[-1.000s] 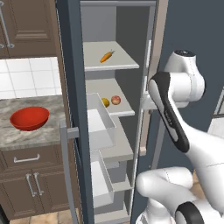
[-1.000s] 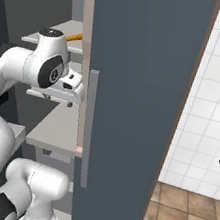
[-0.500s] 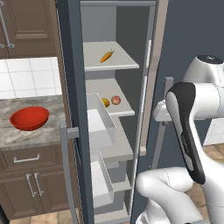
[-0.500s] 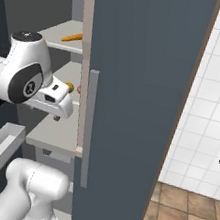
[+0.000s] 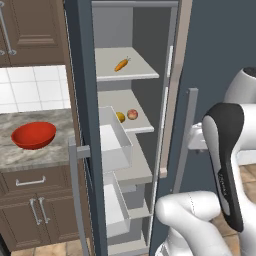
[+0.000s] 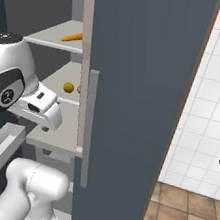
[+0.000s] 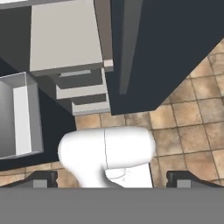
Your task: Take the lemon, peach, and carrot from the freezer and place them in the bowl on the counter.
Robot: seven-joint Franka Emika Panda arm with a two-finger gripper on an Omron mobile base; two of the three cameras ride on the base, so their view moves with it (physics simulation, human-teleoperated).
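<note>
The freezer (image 5: 220, 50) stands open. On its upper shelf lies the orange carrot (image 5: 121, 64), also seen past the door edge (image 6: 72, 38). One shelf lower, the yellow lemon (image 5: 120, 117) (image 6: 68, 88) sits beside the pink-red peach (image 5: 132, 114). The red bowl (image 5: 33, 135) rests on the marble counter (image 5: 30, 159) left of the freezer and holds nothing. My gripper (image 7: 113, 179) (image 6: 44, 121) hangs outside the freezer, in front of its right door, and points down at the floor. Its fingertips (image 7: 41, 179) stand wide apart, open, with nothing between them.
The right freezer door (image 6: 141, 87) with its long handle (image 6: 87, 128) stands just beside my hand. White bins (image 5: 115, 145) are fixed to the inside of the open left door. Brown cabinets (image 5: 30, 210) sit under the counter. Tiled floor (image 7: 188, 109) lies below.
My arm has drawn back from the shelves and the right door, and the hand has dropped lower. The gripper stays open. The fruits, carrot and bowl have not moved.
</note>
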